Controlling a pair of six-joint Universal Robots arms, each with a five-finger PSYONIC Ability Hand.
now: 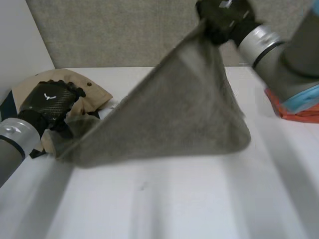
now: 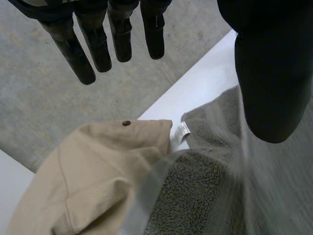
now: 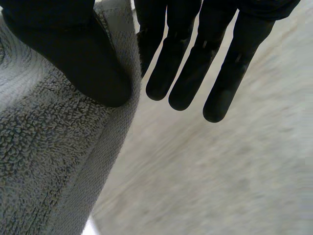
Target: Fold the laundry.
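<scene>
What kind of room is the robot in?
Probably a robot test lab, not a home: a white table, a grey partition behind it, and a grey towel pinched up by the right hand.

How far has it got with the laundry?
Early. No fold shows in the grey towel yet. In hand: the right hand pinches one end up high, and the other end is low by the left hand. Left: laying it flat, folding it, then the tan garment beside the left hand.

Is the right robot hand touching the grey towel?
Touching. The right wrist view shows the right robot hand pinching the edge of the grey towel between its thumb and fingers.
</scene>
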